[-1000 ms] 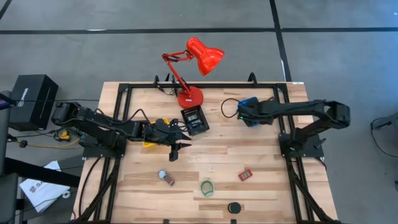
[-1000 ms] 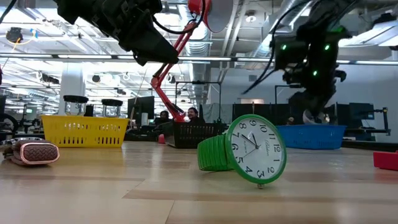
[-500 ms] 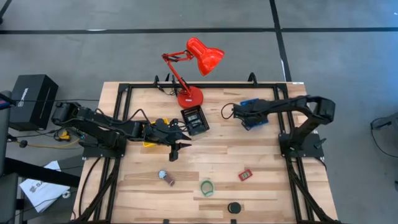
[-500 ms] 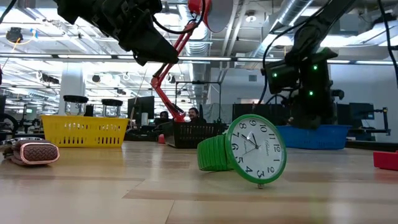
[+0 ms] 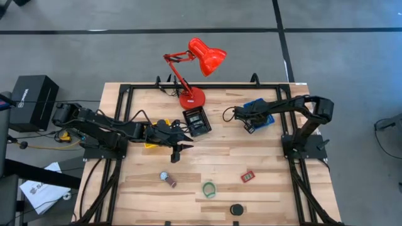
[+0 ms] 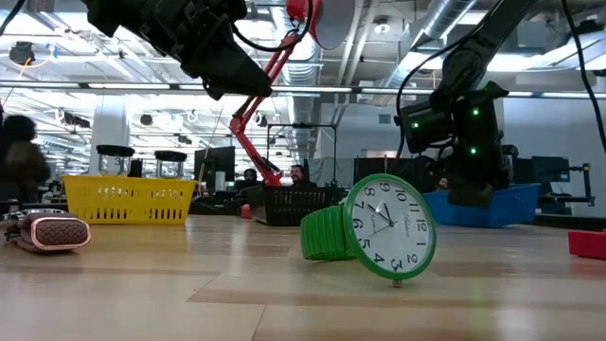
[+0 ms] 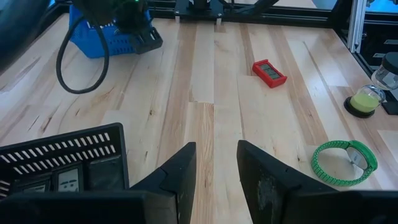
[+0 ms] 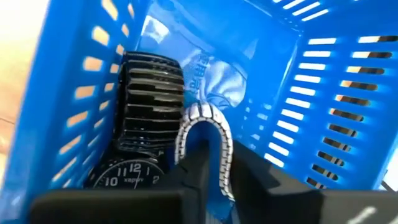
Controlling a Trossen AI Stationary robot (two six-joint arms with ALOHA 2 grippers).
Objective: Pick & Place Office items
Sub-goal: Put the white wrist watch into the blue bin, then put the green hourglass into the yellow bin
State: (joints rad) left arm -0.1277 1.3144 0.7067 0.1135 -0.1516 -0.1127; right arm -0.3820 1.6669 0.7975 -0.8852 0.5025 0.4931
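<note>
My right gripper (image 5: 246,119) reaches down into the blue mesh tray (image 5: 260,108), shut on a white-and-black striped watch band (image 8: 204,127). A black watch (image 8: 148,124) lies in that tray beside it. My left gripper (image 5: 177,150) hovers above the table in front of the black tray (image 5: 196,120), open and holding nothing (image 7: 215,163). On the table's near part lie a green watch (image 5: 208,189), a small watch with a woven band (image 5: 168,180), a red rectangular piece (image 5: 248,177) and a glass sand timer with black ends (image 5: 236,209). My right gripper has the striped band pinched between its two fingers (image 8: 198,163) from above, slanting down into the tray. The band's loop (image 8: 214,121) arches up just ahead of the fingertips. Whether the band's lower part rests on the tray floor is hidden by the fingers.
The red desk lamp (image 5: 191,97) stands at the far edge behind the black tray. A yellow tray (image 5: 157,134) sits partly under my left arm. Bare wood lies between the trays and the scattered items. A person shows in the room beyond (image 6: 19,152).
My right gripper has come down from above the blue tray into it and shifted slightly toward the table's left, with its arm folding back toward its base. The left arm has kept still.
</note>
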